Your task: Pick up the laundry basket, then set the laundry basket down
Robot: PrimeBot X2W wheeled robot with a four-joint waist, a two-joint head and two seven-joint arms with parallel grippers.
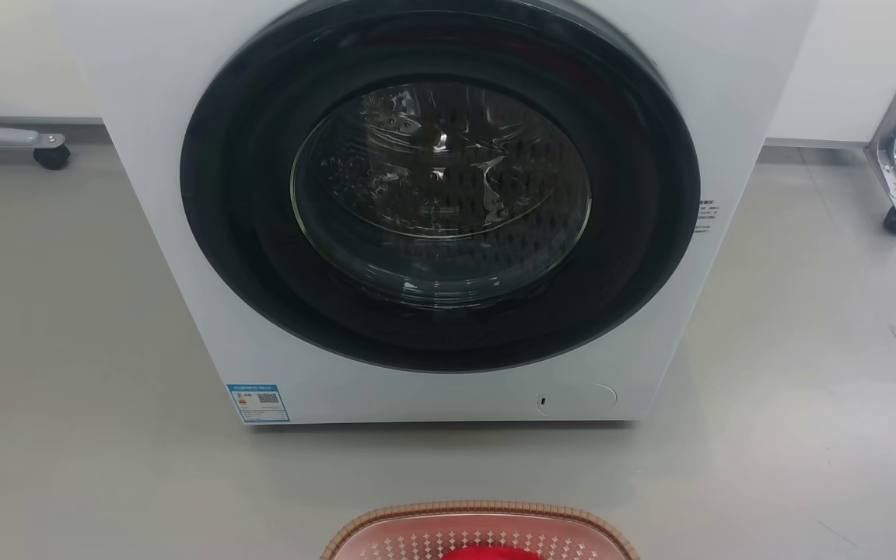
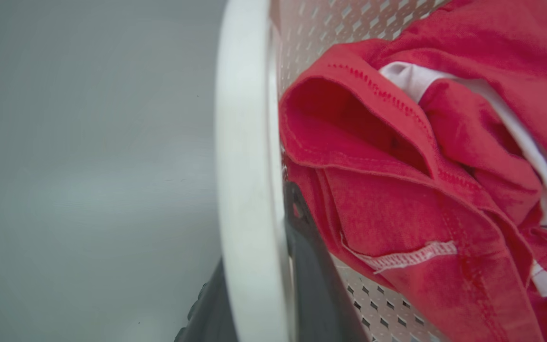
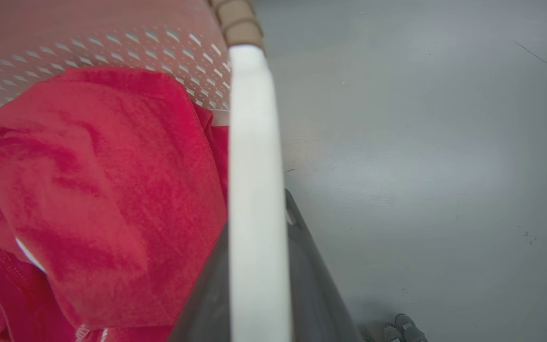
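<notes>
Most laundry basket cut off; left fingers, right fingers clamp handles.

Held up off the floor, the laundry basket was at six o'clock, seemingly apart from the washing machine at twelve, with clothing inside it.

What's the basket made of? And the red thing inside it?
The basket looks like smooth moulded plastic: neat punched holes, glossy white handle. The red thing looks like soft cloth, maybe cotton: it folds and has stitched hems.
</notes>
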